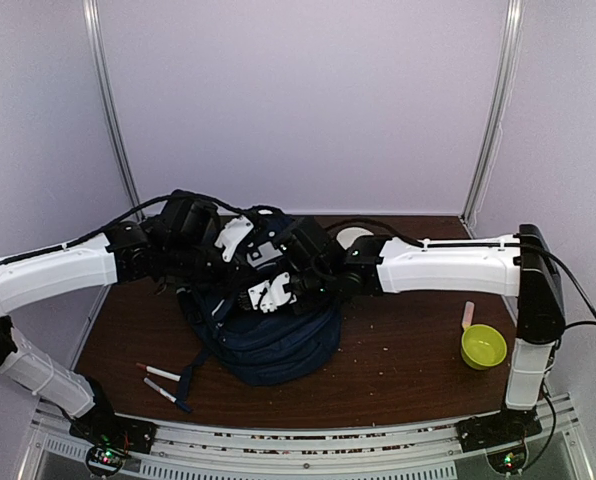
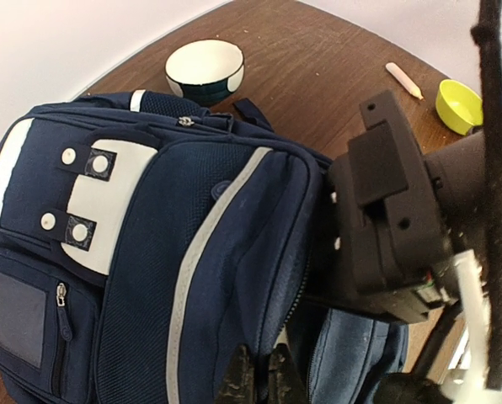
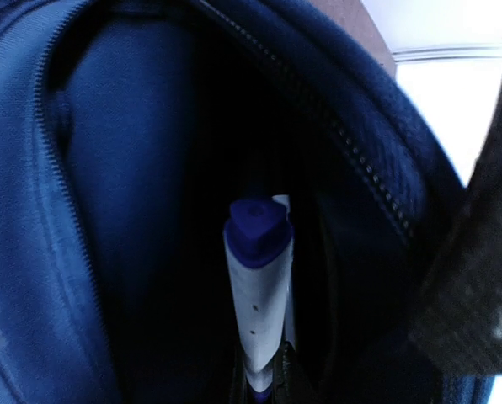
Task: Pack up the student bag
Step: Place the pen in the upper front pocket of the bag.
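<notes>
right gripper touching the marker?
Touching. Right wrist view shows the right gripper pinching the white marker at its lower end, inside the backpack.

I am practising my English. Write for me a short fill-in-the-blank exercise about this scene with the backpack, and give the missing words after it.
1. The right gripper holds a white marker with a ____ cap inside the student bag.
2. The compartment that the marker goes into is ____, its zipper undone.
3. ____ more markers lie on the table on the robot's left.
4. The yellow bowl stands on the robot's ____ side.

Missing words: blue; open; Two; right
</notes>
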Controlling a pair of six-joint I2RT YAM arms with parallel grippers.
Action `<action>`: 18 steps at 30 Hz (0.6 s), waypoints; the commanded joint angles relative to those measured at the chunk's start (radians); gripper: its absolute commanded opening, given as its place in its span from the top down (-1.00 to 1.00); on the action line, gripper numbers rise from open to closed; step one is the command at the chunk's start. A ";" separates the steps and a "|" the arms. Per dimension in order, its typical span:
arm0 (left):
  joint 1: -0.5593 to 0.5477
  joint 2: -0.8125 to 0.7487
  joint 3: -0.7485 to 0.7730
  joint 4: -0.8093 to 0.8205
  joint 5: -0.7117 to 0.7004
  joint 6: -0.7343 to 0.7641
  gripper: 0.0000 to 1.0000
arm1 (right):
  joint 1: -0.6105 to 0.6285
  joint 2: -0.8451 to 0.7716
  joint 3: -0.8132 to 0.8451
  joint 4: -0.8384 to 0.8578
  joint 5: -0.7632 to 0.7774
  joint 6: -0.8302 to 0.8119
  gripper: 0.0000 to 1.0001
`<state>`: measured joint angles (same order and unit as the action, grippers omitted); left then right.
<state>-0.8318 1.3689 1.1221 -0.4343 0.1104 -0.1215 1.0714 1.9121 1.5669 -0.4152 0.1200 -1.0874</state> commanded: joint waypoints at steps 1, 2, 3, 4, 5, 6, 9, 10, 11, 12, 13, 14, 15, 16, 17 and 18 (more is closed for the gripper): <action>0.005 -0.057 0.028 0.056 0.011 0.003 1.00 | 0.015 0.040 -0.038 0.203 0.118 -0.042 1.00; 0.005 -0.058 0.027 0.056 0.011 0.003 1.00 | 0.016 0.050 -0.036 0.213 0.123 -0.045 1.00; 0.005 -0.060 0.026 0.056 0.011 0.002 1.00 | 0.016 0.059 -0.035 0.217 0.125 -0.047 1.00; 0.005 -0.063 0.023 0.056 0.010 0.001 1.00 | 0.015 0.068 -0.034 0.221 0.129 -0.049 1.00; 0.005 -0.066 0.020 0.059 0.010 -0.001 1.00 | 0.016 0.077 -0.035 0.227 0.133 -0.050 0.97; 0.005 -0.070 0.017 0.064 0.009 -0.004 1.00 | 0.016 0.082 -0.037 0.235 0.138 -0.051 0.95; 0.005 -0.078 0.006 0.075 0.009 -0.011 1.00 | 0.016 0.097 -0.048 0.268 0.157 -0.056 0.76; 0.005 -0.082 0.004 0.076 0.008 -0.012 1.00 | 0.017 0.100 -0.052 0.276 0.161 -0.054 0.69; 0.005 -0.083 0.001 0.077 0.005 -0.012 1.00 | 0.017 0.099 -0.053 0.276 0.162 -0.051 0.66; 0.005 -0.084 -0.001 0.078 0.005 -0.014 1.00 | 0.017 0.096 -0.055 0.274 0.160 -0.044 0.64; 0.005 -0.085 -0.004 0.080 0.004 -0.014 1.00 | 0.017 0.088 -0.057 0.270 0.156 -0.037 0.61; 0.005 -0.085 -0.005 0.081 0.003 -0.014 1.00 | 0.016 0.080 -0.060 0.264 0.151 -0.029 0.58; 0.005 -0.085 -0.009 0.082 0.001 -0.013 1.00 | 0.018 0.069 -0.063 0.258 0.145 -0.022 0.56; 0.005 -0.084 -0.011 0.083 -0.001 -0.014 1.00 | 0.018 0.057 -0.068 0.249 0.139 -0.015 0.55; 0.005 -0.083 -0.013 0.084 -0.004 -0.012 1.00 | 0.019 0.041 -0.073 0.235 0.129 -0.006 0.54; 0.005 -0.083 -0.015 0.086 -0.006 -0.012 1.00 | 0.020 0.023 -0.077 0.214 0.113 0.003 0.52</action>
<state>-0.8253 1.3407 1.1076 -0.4282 0.0864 -0.1226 1.0908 1.9903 1.5169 -0.1677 0.2443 -1.1267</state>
